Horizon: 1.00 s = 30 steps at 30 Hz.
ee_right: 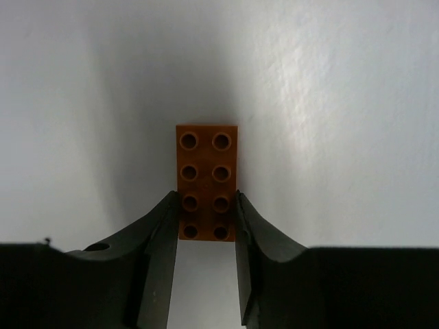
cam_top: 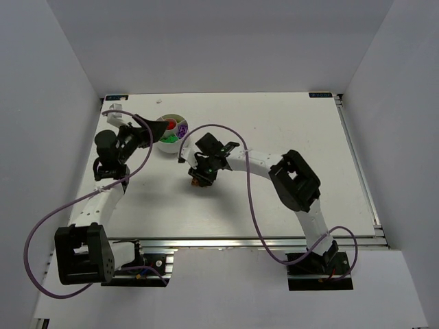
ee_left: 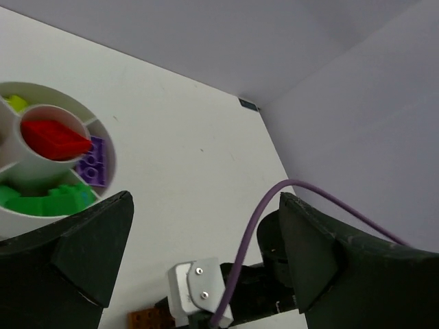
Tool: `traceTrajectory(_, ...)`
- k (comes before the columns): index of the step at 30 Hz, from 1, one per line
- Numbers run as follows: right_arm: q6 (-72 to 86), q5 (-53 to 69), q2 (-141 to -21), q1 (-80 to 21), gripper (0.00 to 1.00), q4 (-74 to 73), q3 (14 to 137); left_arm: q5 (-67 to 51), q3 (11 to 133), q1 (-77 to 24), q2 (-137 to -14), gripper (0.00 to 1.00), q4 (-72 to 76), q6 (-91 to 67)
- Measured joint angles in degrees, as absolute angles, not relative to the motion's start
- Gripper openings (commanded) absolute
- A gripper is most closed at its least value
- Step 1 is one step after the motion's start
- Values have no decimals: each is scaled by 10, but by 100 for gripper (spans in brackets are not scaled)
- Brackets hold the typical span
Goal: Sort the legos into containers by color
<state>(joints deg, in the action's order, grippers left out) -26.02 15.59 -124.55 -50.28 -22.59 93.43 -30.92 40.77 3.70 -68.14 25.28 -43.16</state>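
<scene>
A flat orange studded plate (ee_right: 206, 181) lies on the white table, and my right gripper (ee_right: 205, 205) has closed onto its near half, one finger against each long side. From above, that plate (cam_top: 197, 181) peeks out under the right gripper (cam_top: 199, 177) near the table's middle. The round white divided dish (cam_top: 167, 146) stands at the back left. It holds a red piece (ee_left: 55, 139), a purple piece (ee_left: 94, 162), a green brick (ee_left: 48, 200) and a lime block (ee_left: 17, 103). My left gripper (ee_left: 206, 205) hangs open and empty beside the dish (ee_left: 108, 154).
Purple cables (cam_top: 226, 127) loop over both arms. The right arm's wrist (ee_left: 195, 291) shows low in the left wrist view. White walls (cam_top: 384, 55) enclose the table, and an aluminium rail (cam_top: 240, 241) runs along its near edge. A small white fixture (cam_top: 113, 114) sits at the back left.
</scene>
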Motion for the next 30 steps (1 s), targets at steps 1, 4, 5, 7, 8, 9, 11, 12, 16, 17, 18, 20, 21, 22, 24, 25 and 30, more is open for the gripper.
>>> traceTrajectory(1, -262, 163, -1223, -502, 0, -231, 909, -317, 408, 28, -686, 95, 258, -434)
traceTrajectory(4, -266, 187, -1136, -499, 0, -238, 833, -339, 408, -16, -699, 94, 261, -434)
traceTrajectory(5, -267, 196, -1099, -497, 0, -237, 810, -346, 408, -33, -702, 94, 262, -434)
traceTrajectory(7, -269, 210, -1026, -495, 0, -222, 771, -359, 408, -64, -707, 94, 262, -434)
traceTrajectory(8, -269, 216, -991, -495, 0, -212, 755, -367, 408, -75, -709, 94, 265, -434)
traceTrajectory(9, -270, 222, -961, -493, 0, -203, 742, -371, 408, -83, -711, 94, 267, -434)
traceTrajectory(11, -270, 230, -907, -491, 0, -178, 719, -378, 408, -93, -718, 94, 276, -436)
traceTrajectory(12, -270, 231, -887, -491, 0, -167, 708, -380, 408, -97, -723, 94, 281, -440)
traceTrajectory(16, -269, 228, -840, -487, 0, -120, 661, -392, 408, -110, -749, 93, 299, -456)
traceTrajectory(17, -269, 225, -833, -486, 0, -109, 648, -396, 408, -112, -755, 93, 303, -461)
traceTrajectory(18, -269, 222, -827, -484, 0, -100, 636, -401, 408, -114, -762, 92, 308, -466)
traceTrajectory(20, -268, 213, -817, -481, 0, -84, 617, -409, 408, -116, -770, 90, 318, -475)
traceTrajectory(21, -267, 208, -811, -480, 0, -75, 608, -414, 408, -118, -774, 90, 322, -479)
traceTrajectory(22, -266, 202, -805, -479, 0, -65, 600, -418, 408, -119, -776, 89, 326, -482)
traceTrajectory(24, -265, 191, -793, -476, 0, -46, 588, -426, 408, -121, -777, 88, 330, -488)
traceTrajectory(25, -265, 186, -788, -475, 0, -35, 583, -430, 408, -121, -777, 88, 334, -490)
traceTrajectory(30, -265, 167, -775, -473, 0, 15, 572, -451, 408, -133, -783, 86, 347, -494)
